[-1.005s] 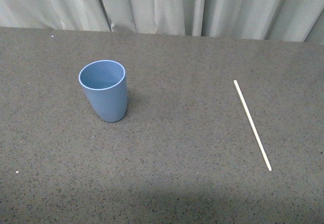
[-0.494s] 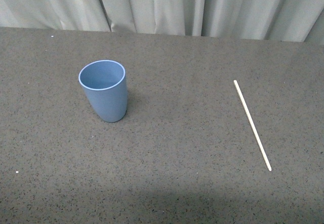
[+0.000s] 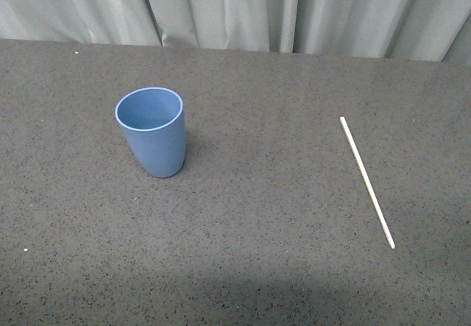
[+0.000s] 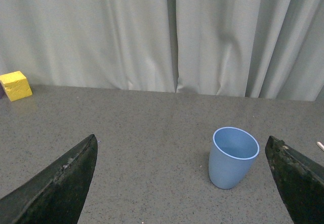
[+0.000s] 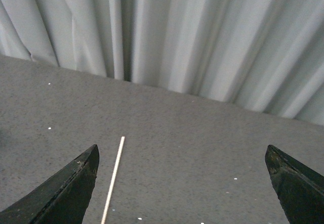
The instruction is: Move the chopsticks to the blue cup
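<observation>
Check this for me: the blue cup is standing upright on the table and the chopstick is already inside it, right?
Not quite. The blue cup does stand upright on the table, but the chopsticks are not inside it; the single stick lies flat on the table, well apart on the cup's right. The front view shows this.

The light-blue matte tumbler [image 3: 151,131], handleless with a round rim and walls tapering toward the base, stands upright with its mouth open upward on the left part of the dark speckled desk [image 3: 257,267]. The thin, straight, pale cream chopstick [image 3: 366,182] lies flat on the desk's right part, well apart from the tumbler. It slants so that its far end sits nearer the middle and its near end further right.
</observation>
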Motion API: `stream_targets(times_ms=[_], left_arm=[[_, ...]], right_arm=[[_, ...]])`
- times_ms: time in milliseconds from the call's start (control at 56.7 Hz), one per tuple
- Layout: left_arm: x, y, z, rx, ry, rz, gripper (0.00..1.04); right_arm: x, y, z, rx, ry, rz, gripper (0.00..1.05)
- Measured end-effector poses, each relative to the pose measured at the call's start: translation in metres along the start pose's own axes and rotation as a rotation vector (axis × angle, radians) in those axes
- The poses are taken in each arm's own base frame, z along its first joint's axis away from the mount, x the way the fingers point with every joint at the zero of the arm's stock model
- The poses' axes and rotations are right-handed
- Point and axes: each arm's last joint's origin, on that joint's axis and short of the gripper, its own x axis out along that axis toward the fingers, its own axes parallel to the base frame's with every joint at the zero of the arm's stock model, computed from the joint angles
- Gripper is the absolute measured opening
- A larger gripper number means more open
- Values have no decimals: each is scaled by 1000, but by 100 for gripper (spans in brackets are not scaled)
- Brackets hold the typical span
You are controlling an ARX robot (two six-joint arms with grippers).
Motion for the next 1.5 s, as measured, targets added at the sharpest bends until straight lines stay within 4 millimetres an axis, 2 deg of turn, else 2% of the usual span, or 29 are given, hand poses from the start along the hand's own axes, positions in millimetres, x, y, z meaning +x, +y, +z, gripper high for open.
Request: stream_targets(times_ms=[141,212,265,353,547,758,899,1358,1499], left_arm=[[0,0,0,0,0,0,98],[0,0,0,0,0,0,98],[0,0,0,0,0,0,98],[0,0,0,0,0,0,98],[0,0,0,0,0,0,98],[0,0,0,0,0,0,98],[0,0,0,0,0,0,98],[0,0,0,0,0,0,98],[0,0,0,0,0,0,98]], right_arm=[[59,-5,16,85,186,76,95],[106,-3,18,124,333,110,95],[133,0,17,151,429,133,95],[180,8,6,187,634,132,95],[233,26,-32,202,898,132,95],[261,38,-56,232,998,139,95],[274,47,-63,238,1034,152,95],[286,65,-87,208,1140,170,95],[290,65,-85,208,1148,166,95]])
